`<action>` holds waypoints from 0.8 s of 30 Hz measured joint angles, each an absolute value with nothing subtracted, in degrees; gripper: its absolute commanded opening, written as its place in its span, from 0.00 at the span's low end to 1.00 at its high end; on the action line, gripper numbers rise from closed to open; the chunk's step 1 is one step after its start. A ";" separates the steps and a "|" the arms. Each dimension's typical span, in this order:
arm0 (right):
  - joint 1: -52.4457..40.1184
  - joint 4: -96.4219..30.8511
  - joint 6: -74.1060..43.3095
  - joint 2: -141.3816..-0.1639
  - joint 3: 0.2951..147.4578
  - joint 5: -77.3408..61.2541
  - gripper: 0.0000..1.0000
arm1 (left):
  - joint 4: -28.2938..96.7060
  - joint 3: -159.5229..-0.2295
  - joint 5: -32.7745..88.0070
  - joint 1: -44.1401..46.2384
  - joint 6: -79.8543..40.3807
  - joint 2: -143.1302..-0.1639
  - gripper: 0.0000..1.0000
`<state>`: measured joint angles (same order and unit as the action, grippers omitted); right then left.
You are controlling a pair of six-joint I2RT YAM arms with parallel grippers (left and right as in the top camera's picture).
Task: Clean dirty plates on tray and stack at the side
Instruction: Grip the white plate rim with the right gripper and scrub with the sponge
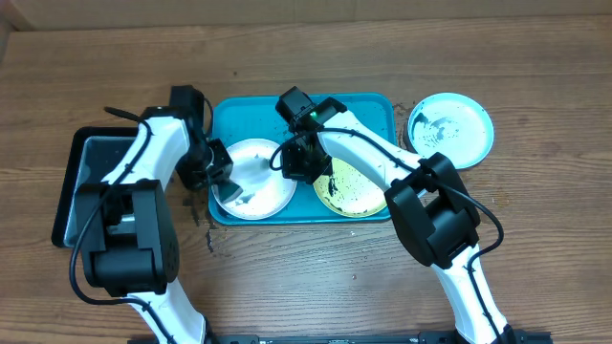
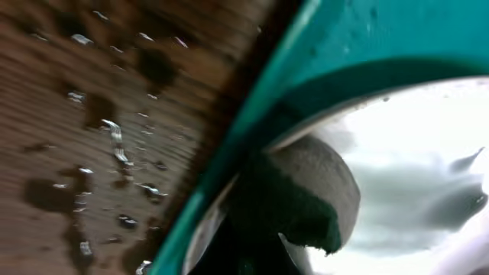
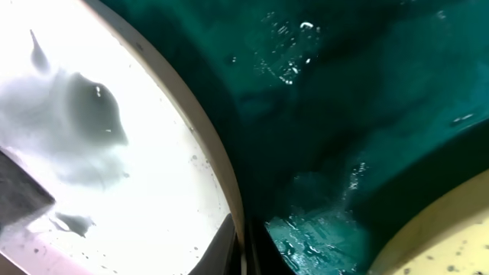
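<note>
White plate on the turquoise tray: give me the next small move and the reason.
Probably wipe the sponge from the white plate's left edge toward its centre: grey smears lie there, the left pincer is shut on the sponge, and the right pincer appears to clamp the right rim, steadying it.

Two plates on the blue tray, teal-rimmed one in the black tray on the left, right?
No. The teal-rimmed plate lies on the table to the right of the blue tray, not in the black tray; the overhead view shows it. The rest holds.
</note>
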<state>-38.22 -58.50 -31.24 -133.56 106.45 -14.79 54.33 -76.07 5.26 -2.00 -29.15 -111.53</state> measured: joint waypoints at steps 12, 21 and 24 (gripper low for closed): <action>-38.30 -58.33 -31.29 -133.56 106.48 -14.72 0.04 | 53.08 -81.41 18.68 -0.27 -26.79 -111.79 0.04; -38.28 -58.50 -31.29 -133.56 106.50 -14.72 0.04 | 51.94 -78.52 17.39 7.16 -26.87 -112.01 0.04; -38.30 -58.46 -31.29 -133.56 106.50 -14.70 0.04 | 54.28 -78.28 13.67 6.85 -26.89 -112.01 0.04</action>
<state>-38.30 -58.46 -31.29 -133.56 106.50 -14.70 54.28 -78.28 13.67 6.85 -26.89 -112.01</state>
